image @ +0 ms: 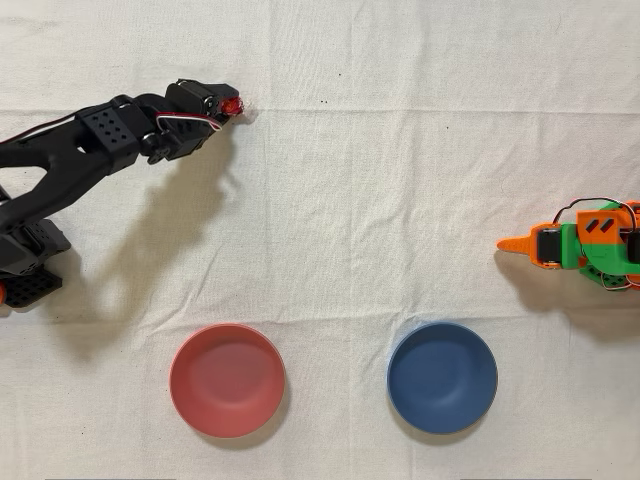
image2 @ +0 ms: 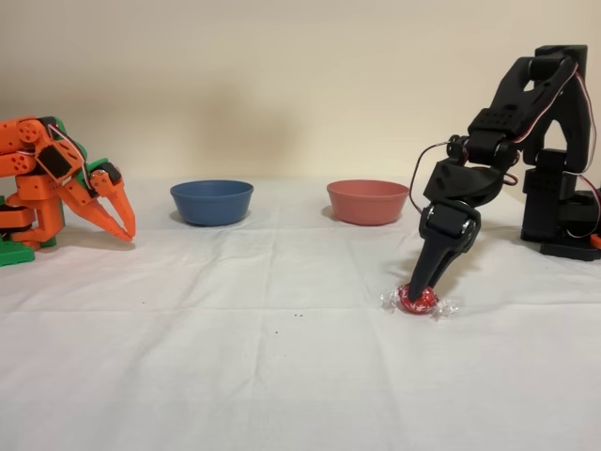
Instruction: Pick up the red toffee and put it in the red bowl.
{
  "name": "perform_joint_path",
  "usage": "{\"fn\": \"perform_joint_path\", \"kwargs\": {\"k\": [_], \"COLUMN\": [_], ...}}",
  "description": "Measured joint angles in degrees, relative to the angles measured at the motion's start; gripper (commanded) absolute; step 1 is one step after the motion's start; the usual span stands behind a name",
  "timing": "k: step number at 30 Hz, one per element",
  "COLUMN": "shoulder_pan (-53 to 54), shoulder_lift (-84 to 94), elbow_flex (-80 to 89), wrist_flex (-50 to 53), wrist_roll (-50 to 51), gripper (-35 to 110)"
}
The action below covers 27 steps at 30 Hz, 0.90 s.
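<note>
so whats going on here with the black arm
The black arm has its gripper down on the red toffee, which lies on the white cloth. The fingertips sit at the sweet, but whether they have closed on it is hard to tell. The toffee is not lifted yet. The red bowl and the blue bowl stand apart from it, both with nothing visible inside. The orange arm is idle.

overhead view looks straight down on the desk (image: pixel 400 200); fixed view sits low at its edge, facing both bowls.
</note>
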Motion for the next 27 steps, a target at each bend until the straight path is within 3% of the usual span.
{"fn": "perform_joint_path", "kwargs": {"k": [12,27], "shoulder_pan": [0.0,4.5], "shoulder_lift": [5.8,16.9], "elbow_flex": [4.5,5.7], "wrist_flex": [2.4,14.7], "wrist_roll": [0.5,1.5], "gripper": [1,1]}}
